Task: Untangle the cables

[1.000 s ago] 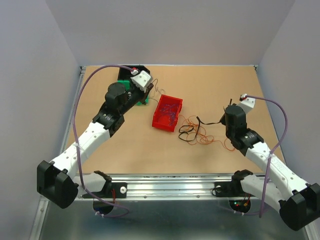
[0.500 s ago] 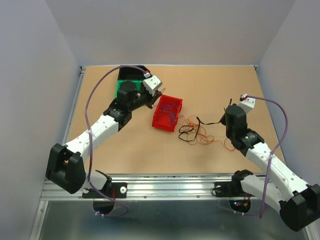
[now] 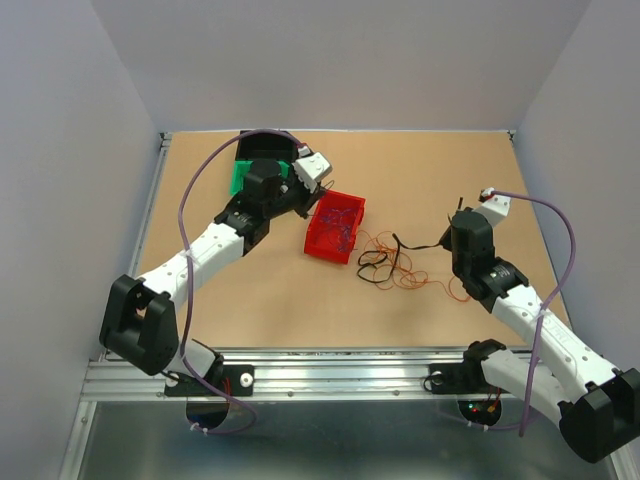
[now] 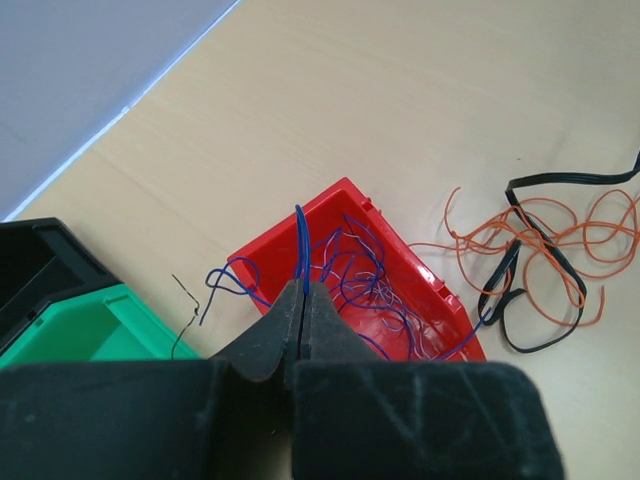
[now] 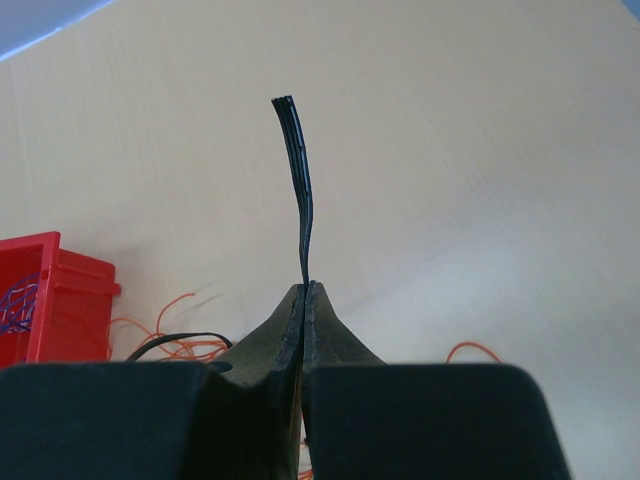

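1. From above, the green bin [image 3: 237,180] is mostly covered by the left arm [image 3: 200,255]. Only its left side and a bit of its right side can be seen.
2. The left gripper [image 4: 302,292] can't really be made out from above, since it's tucked under its own wrist at the red bin [image 3: 318,243]'s far-left corner.
3. The blue wires [image 3: 340,222] in that bin are way too fine from above to be told apart.
4. In the left wrist view, the red bin's near wall is blocked by the left gripper, and the orange cables [image 4: 545,235] are clipped by the right edge.
5. In the right wrist view, the black cable [image 5: 298,170] is lost below where it's pinched by the right gripper [image 5: 304,292]. The red bin is cut off at the left edge.
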`<state>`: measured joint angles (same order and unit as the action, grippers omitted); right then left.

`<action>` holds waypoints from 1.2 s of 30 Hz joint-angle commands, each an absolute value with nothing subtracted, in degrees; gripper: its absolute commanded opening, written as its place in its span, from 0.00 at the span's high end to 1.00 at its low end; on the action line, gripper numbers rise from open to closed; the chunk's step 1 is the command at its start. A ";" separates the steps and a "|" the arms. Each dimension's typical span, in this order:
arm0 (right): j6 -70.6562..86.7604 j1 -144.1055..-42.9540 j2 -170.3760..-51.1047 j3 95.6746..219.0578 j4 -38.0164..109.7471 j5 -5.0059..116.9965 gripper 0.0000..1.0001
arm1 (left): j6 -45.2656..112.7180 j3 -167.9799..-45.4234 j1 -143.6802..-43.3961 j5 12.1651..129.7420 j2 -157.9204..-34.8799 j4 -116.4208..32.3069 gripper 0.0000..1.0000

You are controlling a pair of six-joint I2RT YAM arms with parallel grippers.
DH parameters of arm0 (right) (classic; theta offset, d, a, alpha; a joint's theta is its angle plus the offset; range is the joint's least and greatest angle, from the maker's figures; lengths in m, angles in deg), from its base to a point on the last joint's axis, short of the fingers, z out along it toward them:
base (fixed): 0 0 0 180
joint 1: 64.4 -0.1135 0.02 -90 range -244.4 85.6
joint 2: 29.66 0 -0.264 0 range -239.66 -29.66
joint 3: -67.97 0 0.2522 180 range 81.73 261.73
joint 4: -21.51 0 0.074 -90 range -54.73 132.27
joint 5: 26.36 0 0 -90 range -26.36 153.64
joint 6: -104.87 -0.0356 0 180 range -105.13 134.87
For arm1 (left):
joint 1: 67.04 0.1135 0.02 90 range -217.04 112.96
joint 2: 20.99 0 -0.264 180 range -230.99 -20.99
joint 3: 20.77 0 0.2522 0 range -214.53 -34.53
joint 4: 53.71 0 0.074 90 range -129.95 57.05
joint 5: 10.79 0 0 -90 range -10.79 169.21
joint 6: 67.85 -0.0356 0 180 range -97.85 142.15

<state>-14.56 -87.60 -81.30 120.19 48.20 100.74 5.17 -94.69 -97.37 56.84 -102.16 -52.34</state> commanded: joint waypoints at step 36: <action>-14.75 -87.17 -80.55 119.61 46.87 100.29 1.00 | -5.62 -96.85 -103.16 68.92 -103.43 -53.56 1.00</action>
